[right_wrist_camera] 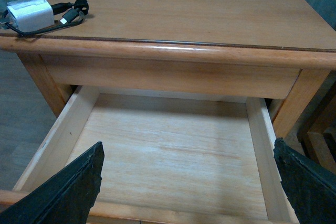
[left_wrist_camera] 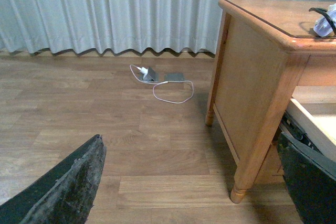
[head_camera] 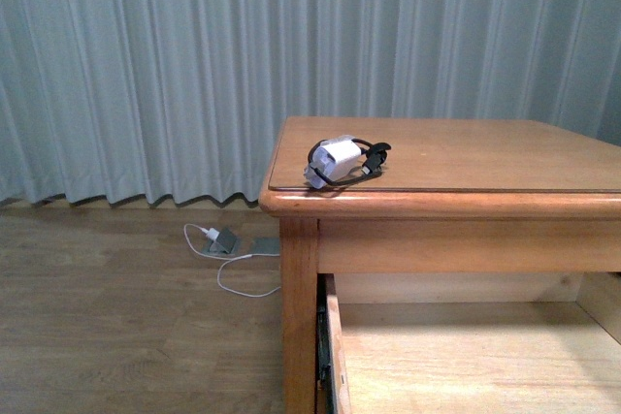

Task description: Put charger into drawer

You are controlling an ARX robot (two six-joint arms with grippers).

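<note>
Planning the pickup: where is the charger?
In the front view, the charger sits on the table near its front left corner, above the open drawer.

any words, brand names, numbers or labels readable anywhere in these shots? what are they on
No text can be read in any view.
charger: its white body shows no legible print, and any marking is too small to tell.
wooden table and open drawer: bare wood, no label or sign.
white plug on the floor: too small to read.
</note>
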